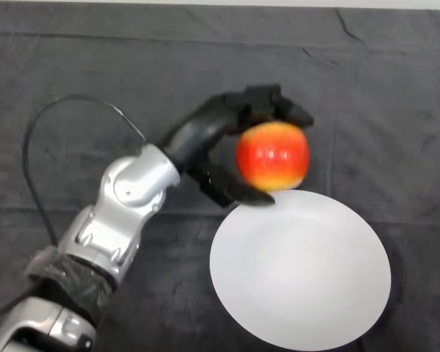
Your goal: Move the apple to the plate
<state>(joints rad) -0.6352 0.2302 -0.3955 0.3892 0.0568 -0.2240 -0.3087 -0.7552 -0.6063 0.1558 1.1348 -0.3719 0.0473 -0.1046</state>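
A red and yellow apple (273, 155) is held in my left hand (218, 125), whose fingers curl over its top and whose thumb sits under it. The apple hangs just above the far left rim of a round white plate (301, 275). The plate lies on the dark cloth at the lower right of the head view and has nothing on it. My silver-grey arm comes in from the lower left.
The dark cloth (367, 95) covers the whole table, with a few creases at the far right.
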